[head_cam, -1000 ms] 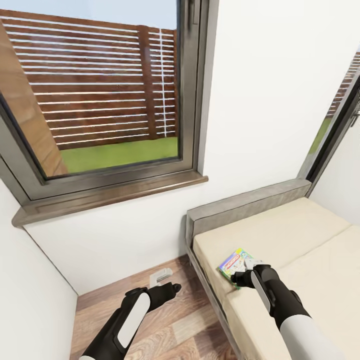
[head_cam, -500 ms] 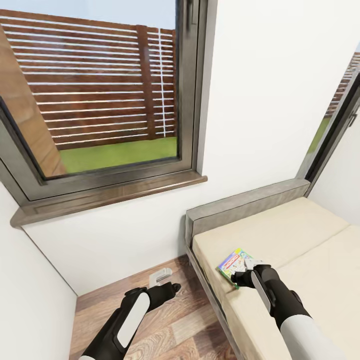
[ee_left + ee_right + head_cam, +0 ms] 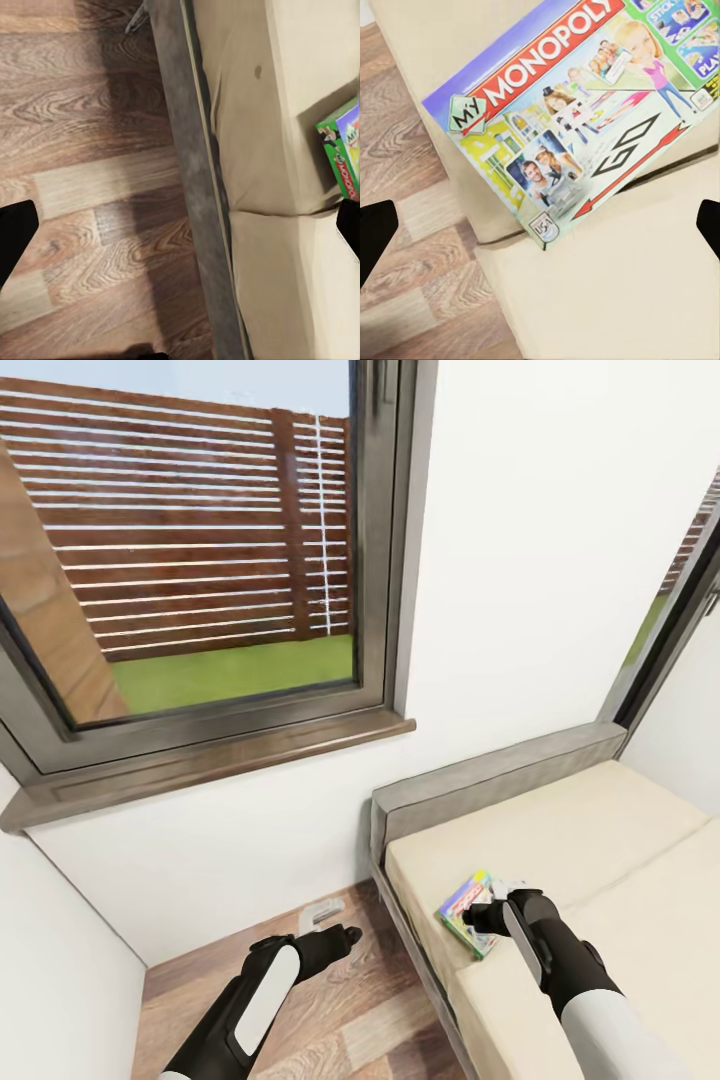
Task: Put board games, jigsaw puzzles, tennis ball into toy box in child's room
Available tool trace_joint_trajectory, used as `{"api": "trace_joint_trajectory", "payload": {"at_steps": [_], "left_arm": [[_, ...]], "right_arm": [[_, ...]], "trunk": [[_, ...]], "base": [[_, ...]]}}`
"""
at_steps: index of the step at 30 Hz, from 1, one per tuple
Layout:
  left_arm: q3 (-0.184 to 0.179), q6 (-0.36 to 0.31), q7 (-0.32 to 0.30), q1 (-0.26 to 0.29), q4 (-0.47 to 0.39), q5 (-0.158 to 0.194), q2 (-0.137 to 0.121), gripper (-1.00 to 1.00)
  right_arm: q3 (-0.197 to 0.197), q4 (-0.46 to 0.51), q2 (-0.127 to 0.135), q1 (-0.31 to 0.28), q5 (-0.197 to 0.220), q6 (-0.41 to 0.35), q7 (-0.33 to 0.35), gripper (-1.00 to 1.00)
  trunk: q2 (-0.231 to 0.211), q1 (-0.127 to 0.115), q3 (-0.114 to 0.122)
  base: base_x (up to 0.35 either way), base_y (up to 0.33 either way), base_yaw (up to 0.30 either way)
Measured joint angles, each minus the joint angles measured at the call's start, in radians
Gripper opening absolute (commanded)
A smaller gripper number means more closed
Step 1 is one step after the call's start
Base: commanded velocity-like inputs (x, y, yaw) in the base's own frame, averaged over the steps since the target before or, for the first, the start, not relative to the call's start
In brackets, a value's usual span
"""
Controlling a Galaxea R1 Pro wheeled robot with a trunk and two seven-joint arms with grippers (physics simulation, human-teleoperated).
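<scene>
The flat, colourful "My Monopoly" card board game (image 3: 577, 120) lies on the beige bed (image 3: 600, 830) beneath the spread right claw (image 3: 497, 907); probably light and stiff, best pinched across an edge.

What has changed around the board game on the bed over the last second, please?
The board game still lies flat on the bed below the right gripper. The view shifted slightly with the camera. The left gripper stayed over the floor.
</scene>
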State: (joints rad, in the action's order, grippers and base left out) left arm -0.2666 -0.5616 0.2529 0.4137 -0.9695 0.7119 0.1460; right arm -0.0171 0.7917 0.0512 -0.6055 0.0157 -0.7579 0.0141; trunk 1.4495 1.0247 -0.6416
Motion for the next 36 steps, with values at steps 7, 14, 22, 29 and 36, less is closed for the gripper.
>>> {"api": "trace_joint_trajectory", "payload": {"at_steps": [7,14,22,29,36], "left_arm": [[0.003,0.0,0.0,0.0,0.0,0.0,-0.001,1.0],[0.015,-0.001,-0.001,-0.001,0.004,0.005,-0.002,1.0],[0.066,-0.003,0.014,-0.003,0.015,0.04,-0.006,1.0],[0.126,-0.005,0.03,-0.002,0.032,0.091,-0.02,1.0],[0.171,-0.014,0.087,0.001,0.025,0.183,-0.022,1.0]], "right_arm": [[0.0,0.0,0.005,0.0,0.001,0.0,0.0,1.0],[-0.002,0.0,0.008,-0.002,0.001,-0.002,-0.001,1.0],[-0.003,0.0,0.013,-0.011,0.007,-0.008,-0.001,1.0],[-0.032,-0.003,0.031,-0.019,0.027,-0.011,0.0,1.0],[-0.086,-0.038,0.065,-0.068,0.05,-0.033,-0.001,1.0]], "trunk": [[0.0,0.0,0.0],[0.0,0.0,0.0],[0.0,0.0,0.0],[0.0,0.0,0.0],[0.0,0.0,0.0]], "base": [[0.109,0.0,-0.001],[0.039,0.0,0.0],[0.011,0.0,0.0],[0.004,0.0,0.0],[0.0,0.0,0.0]]}}
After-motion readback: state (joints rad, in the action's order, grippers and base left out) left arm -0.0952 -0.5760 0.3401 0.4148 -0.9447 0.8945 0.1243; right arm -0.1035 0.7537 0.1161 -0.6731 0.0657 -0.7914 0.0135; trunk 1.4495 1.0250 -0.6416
